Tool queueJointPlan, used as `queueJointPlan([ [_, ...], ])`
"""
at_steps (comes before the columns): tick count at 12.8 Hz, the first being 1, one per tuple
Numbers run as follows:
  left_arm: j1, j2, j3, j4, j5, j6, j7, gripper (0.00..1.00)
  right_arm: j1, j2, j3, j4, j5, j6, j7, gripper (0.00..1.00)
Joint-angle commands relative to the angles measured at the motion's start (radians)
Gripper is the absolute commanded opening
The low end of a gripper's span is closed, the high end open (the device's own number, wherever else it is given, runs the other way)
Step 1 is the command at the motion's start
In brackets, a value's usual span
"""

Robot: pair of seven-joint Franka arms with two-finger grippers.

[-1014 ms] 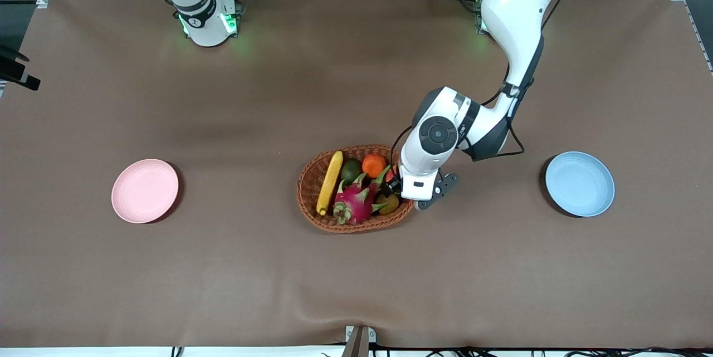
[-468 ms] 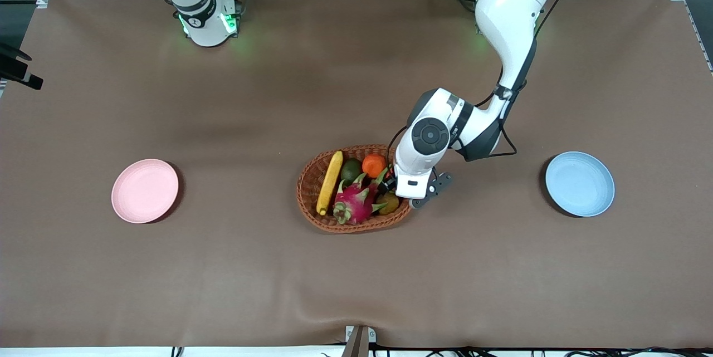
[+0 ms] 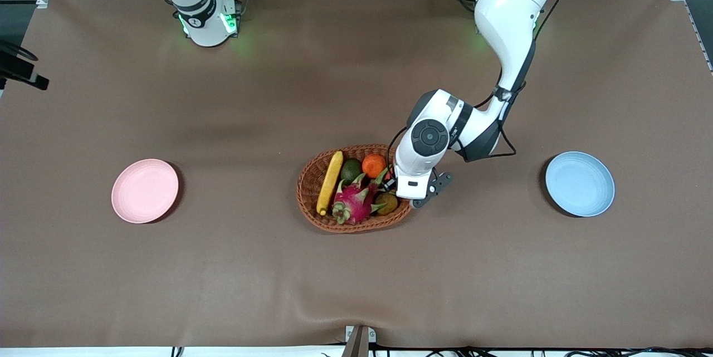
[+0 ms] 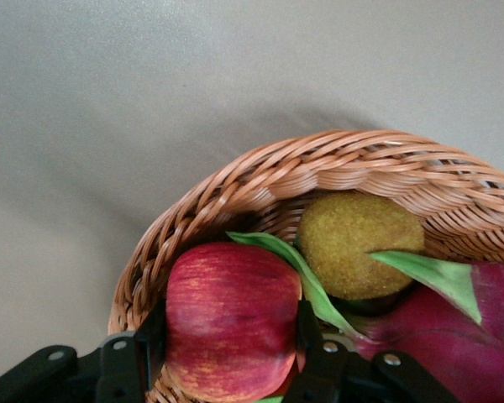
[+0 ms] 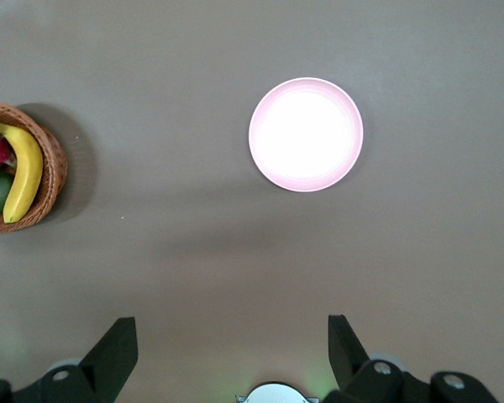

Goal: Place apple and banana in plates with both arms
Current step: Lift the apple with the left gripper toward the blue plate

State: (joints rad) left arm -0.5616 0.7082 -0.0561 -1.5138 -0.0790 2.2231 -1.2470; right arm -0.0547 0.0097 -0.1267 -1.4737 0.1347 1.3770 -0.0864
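The red apple point(image 4: 231, 319) lies in the wicker basket point(image 4: 235, 180) at its end toward the left arm. My left gripper point(image 4: 228, 336) is down in the basket point(image 3: 356, 225), and its two dark fingers point(image 4: 151, 344) press on both sides of the apple. In the front view my left hand point(image 3: 415, 176) hides the apple. The yellow banana point(image 3: 330, 182) lies along the basket's other end and also shows in the right wrist view point(image 5: 21, 172). The pink plate point(image 3: 145, 190) and the blue plate point(image 3: 579, 184) are empty. My right gripper point(image 5: 233, 348) is moving in open, high over the table's edge, still well away from the pink plate point(image 5: 306, 134).
The basket also holds a magenta dragon fruit point(image 3: 353, 203), an orange point(image 3: 374, 165), a green avocado point(image 3: 351, 169) and a brownish-yellow fruit point(image 4: 357, 243) right beside the apple. A dragon fruit leaf point(image 4: 277, 252) lies against the apple. Brown cloth covers the table.
My left hand has shifted a little toward the basket's middle and settled round the apple. It has hardly moved in the last half second. The fruit and plates have not moved.
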Motion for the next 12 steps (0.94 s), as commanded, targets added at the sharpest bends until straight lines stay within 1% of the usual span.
queueJointPlan([
  [1,0.003,-0.044,0.016,0.021,0.005,-0.072,-0.014,0.0,0.048,0.022,-0.002,0.02,0.008,-0.004,0.007,1.0],
  [3,0.037,-0.122,0.021,0.024,0.005,-0.141,0.029,0.0,0.049,0.024,-0.002,0.018,0.011,-0.004,0.007,1.0],
  [5,0.095,-0.188,0.016,0.026,0.004,-0.219,0.136,0.0,0.061,0.039,-0.002,0.02,0.026,-0.004,0.005,1.0],
  [8,0.152,-0.229,0.019,0.023,0.005,-0.317,0.246,0.0,0.064,0.082,-0.002,0.02,0.135,-0.001,-0.001,1.0],
  [10,0.206,-0.252,0.019,0.02,0.005,-0.384,0.338,0.0,0.078,0.117,-0.002,0.02,0.201,0.039,-0.004,1.0],
  [12,0.253,-0.275,0.019,0.017,0.005,-0.427,0.409,0.0,0.114,0.156,-0.002,0.02,0.218,0.103,-0.006,1.0],
])
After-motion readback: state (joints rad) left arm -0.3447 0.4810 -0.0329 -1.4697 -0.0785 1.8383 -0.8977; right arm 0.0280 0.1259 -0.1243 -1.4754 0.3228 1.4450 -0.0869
